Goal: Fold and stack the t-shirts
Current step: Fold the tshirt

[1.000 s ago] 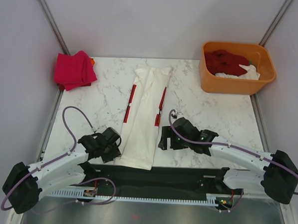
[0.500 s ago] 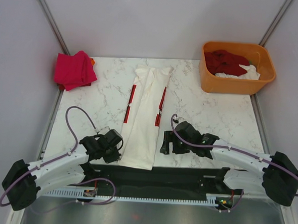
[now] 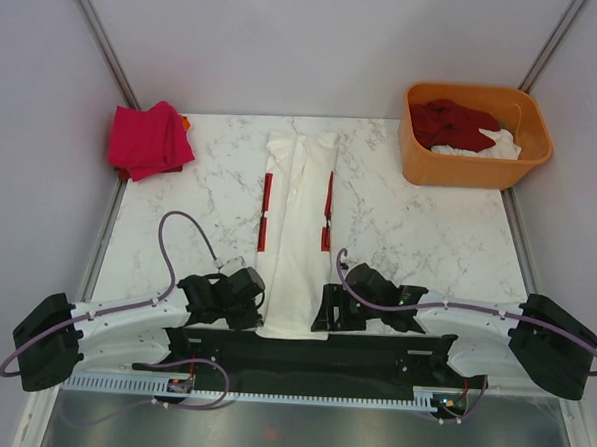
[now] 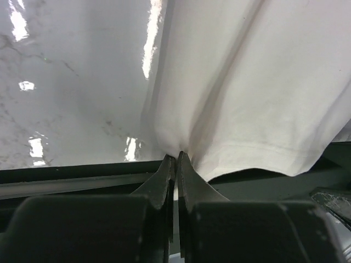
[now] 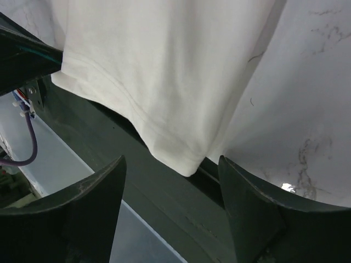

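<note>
Now, the white t-shirt (image 3: 296,233) lies as a long narrow strip down the middle of the marble table (image 3: 428,230), with red printed marks (image 3: 266,200) along both sides. Its hem sits at lower centre of the top view, just lapping the dark base plate (image 3: 372,353).

The left gripper (image 4: 176,156) is pressed tight on the hem's left corner, and the cloth puckers into the pinch. The right gripper (image 5: 171,163) stands spread, one finger on either side of the right corner, with nothing caught yet.

To do this well, I'd say the right should bite its corner through every layer before either arm lifts. Then both carry the hem up-frame together, level, so the fold lands square.

The top view gives the whole strip, the pink-red shirt (image 3: 148,139) at upper left, and the orange tub (image 3: 472,168) at upper right holding a dark red shirt (image 3: 452,121). Only the wrist views show the actual pinch and the open gap.
</note>
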You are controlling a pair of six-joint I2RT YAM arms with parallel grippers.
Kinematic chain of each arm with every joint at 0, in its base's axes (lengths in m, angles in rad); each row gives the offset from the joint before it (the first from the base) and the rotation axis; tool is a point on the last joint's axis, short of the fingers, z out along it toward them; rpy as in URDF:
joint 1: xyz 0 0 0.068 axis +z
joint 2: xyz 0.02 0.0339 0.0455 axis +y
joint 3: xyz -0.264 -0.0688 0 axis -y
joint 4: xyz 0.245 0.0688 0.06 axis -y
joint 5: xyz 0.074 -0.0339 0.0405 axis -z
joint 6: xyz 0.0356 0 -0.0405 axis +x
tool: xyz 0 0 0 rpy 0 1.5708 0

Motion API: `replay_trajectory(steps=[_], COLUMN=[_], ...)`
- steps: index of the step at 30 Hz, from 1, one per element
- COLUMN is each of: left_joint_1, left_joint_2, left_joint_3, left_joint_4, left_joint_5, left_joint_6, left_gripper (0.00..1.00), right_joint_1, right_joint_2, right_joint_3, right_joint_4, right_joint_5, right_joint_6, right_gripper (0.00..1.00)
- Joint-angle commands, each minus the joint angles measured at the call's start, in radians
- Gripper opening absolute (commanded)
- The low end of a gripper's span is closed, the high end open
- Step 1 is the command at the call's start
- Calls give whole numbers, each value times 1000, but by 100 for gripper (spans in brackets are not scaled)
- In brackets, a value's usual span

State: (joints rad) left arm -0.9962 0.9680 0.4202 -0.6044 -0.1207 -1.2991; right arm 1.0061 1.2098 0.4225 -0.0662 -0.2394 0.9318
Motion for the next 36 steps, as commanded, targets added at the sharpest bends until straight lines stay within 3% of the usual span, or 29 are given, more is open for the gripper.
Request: replay_trajectory(steps=[1,12,15,19,24,28,36], left_joint_1=[-44,-47,-47,-48,-50,-58,-58], left_joint_2=[34,-5,-23,-64,-120,-138,-107], left_joint_3=[66,32,16,5,-46,-37,210], left_joint_4=[77,83,84,81,61,51,-99], left_joint_5=[-16,-23,-23,-14,27,59,-5], left_joint_6=[-69,-68,-68,-51,-45,-31,76], left_gripper=[2,2,2,2,2,2,2], right_joint_1=[15,25,25,25,23,25,25], right_joint_2=[11,-30,-32,-61,-222,-312,-302], right_joint_3=[-22,-65,-70,-73,-76,-79,137], right_joint_4=[59,60,60,34,-159,-216,-360], right_joint_5=[12,41,49,66,133,131,233], right_joint_6=[65,87,81,79,70,78,18], right_gripper=[75,24,0,0,0,0,0])
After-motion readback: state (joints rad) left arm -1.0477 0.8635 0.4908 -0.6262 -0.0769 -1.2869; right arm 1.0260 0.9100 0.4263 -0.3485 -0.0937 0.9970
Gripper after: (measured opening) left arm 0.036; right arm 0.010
